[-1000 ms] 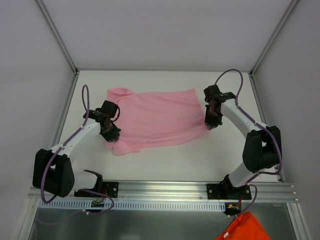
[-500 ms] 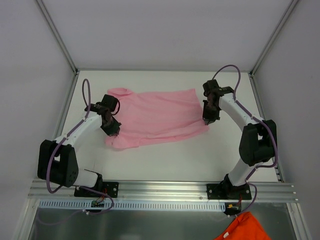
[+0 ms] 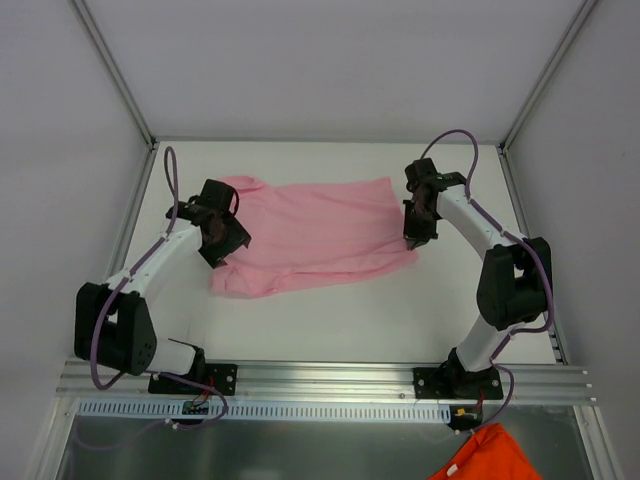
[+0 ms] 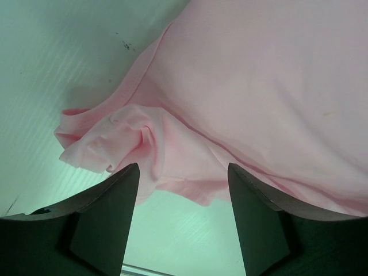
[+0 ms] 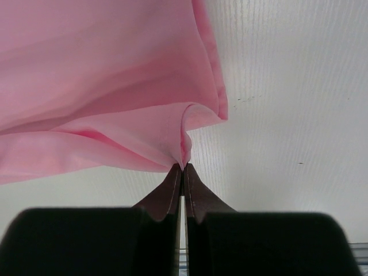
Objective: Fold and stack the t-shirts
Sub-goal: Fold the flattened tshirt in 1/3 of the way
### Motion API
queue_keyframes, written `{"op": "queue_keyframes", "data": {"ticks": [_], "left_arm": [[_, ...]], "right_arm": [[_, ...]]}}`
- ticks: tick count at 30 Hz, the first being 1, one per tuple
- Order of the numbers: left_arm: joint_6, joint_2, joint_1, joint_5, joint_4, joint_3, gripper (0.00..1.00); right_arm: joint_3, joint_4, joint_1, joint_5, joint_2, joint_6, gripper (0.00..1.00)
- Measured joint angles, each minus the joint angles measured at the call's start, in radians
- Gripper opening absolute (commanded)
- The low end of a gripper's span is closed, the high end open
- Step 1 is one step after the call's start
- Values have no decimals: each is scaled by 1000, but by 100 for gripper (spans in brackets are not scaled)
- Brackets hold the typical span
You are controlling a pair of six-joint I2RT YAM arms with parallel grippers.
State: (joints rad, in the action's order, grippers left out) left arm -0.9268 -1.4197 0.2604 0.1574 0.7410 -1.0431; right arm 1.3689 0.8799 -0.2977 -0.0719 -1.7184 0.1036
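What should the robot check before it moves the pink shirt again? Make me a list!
1. Right gripper pinches a corner of the shirt: ok.
2. Left gripper open and empty: ok.
3. Shirt lies smooth: not ok, a bunched lump sits by the left gripper.
4. Shirt fully on the table: ok.
5. A stack to put it on: cannot tell; only an orange cloth shows, off the table.
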Motion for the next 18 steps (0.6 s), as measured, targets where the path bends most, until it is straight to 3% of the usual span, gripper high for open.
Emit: {"op": "queue_keyframes", "data": {"ticks": [10, 18], "left_arm": [[-7, 283, 8, -32, 60, 82, 57], [-27, 291, 9, -76, 72, 249, 51]], "right_arm": [[0, -1, 0, 16, -27, -1, 1], [36, 4, 0, 24, -47, -5, 1]]}}
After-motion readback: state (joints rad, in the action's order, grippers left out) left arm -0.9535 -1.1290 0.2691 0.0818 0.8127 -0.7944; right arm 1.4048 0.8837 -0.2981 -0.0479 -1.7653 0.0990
